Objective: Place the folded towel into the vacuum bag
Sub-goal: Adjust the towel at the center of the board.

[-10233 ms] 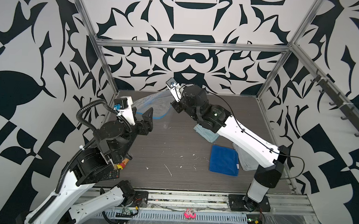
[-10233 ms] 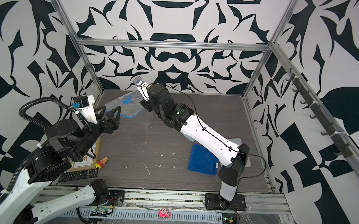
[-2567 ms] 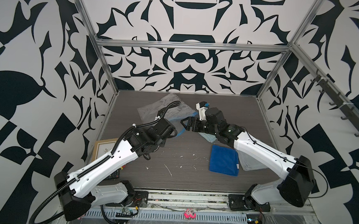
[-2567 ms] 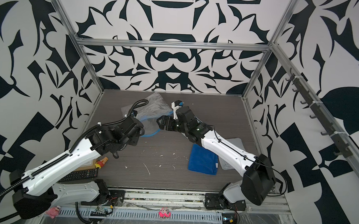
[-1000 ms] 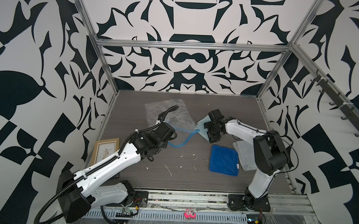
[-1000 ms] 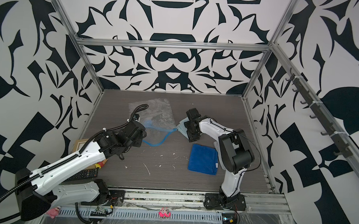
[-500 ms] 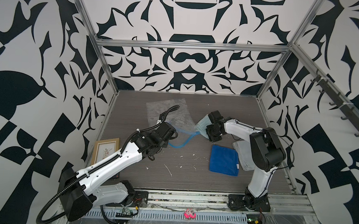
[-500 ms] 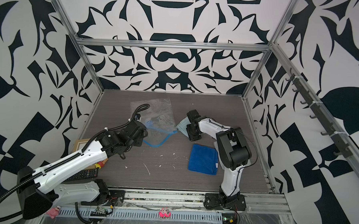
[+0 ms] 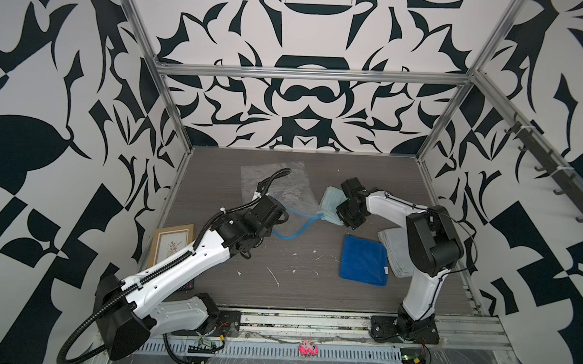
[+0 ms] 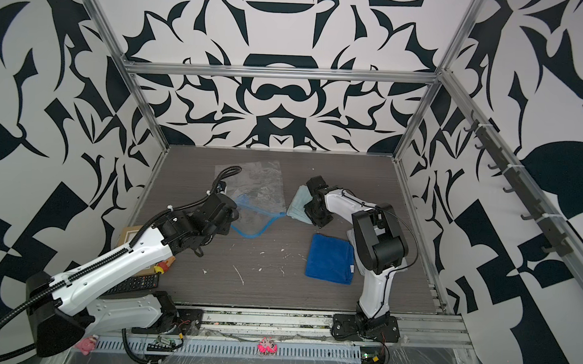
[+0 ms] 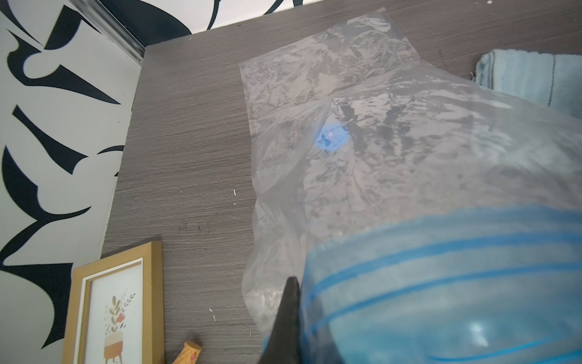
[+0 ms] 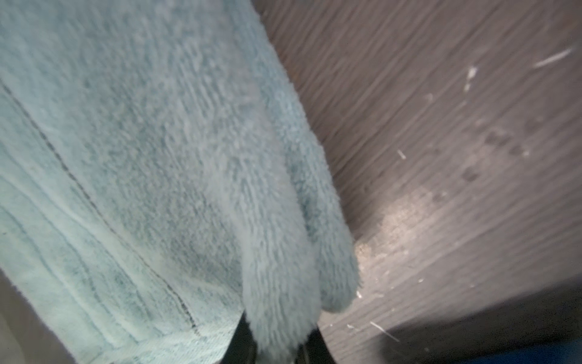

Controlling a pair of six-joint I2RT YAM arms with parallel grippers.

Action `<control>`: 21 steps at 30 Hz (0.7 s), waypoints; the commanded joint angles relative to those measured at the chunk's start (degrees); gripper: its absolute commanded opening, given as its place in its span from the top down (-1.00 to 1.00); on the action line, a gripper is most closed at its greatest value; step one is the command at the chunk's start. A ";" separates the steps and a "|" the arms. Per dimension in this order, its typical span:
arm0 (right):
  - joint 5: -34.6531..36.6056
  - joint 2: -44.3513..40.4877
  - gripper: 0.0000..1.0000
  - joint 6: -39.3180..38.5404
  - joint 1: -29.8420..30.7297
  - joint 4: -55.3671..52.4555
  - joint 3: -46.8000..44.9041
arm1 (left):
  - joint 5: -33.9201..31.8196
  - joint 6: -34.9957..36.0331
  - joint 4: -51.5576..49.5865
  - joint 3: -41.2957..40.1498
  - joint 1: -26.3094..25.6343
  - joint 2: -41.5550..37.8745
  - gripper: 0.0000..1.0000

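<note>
Vacuum bag [image 9: 283, 192] mouth open. Bare table [image 9: 295, 284] in middle: room to pass. Blue towel [image 9: 364, 260], grey towel [image 9: 395, 258], picture frame [image 9: 169, 241] crowd sides.

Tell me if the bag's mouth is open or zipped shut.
Open: the bag's blue zip strip gapes in a loop, one lip pinched up by the left gripper.

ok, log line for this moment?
left fingers: shut on vacuum bag zip edge | right fingers: part open on light-blue towel | towel beside bag, not inside
</note>
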 commanded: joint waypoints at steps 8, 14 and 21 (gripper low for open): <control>-1.26 -2.77 0.33 -13.93 -11.03 -3.37 -6.21 | -1.88 0.87 -2.07 3.57 0.33 -0.44 1.00; -3.85 0.45 -0.22 -13.76 -16.78 -2.09 -0.49 | -1.72 0.78 -1.97 3.70 0.33 -0.60 1.00; -3.13 4.62 -0.52 -13.99 -16.86 -4.48 10.46 | -1.73 0.43 -2.13 3.10 0.32 -1.56 1.00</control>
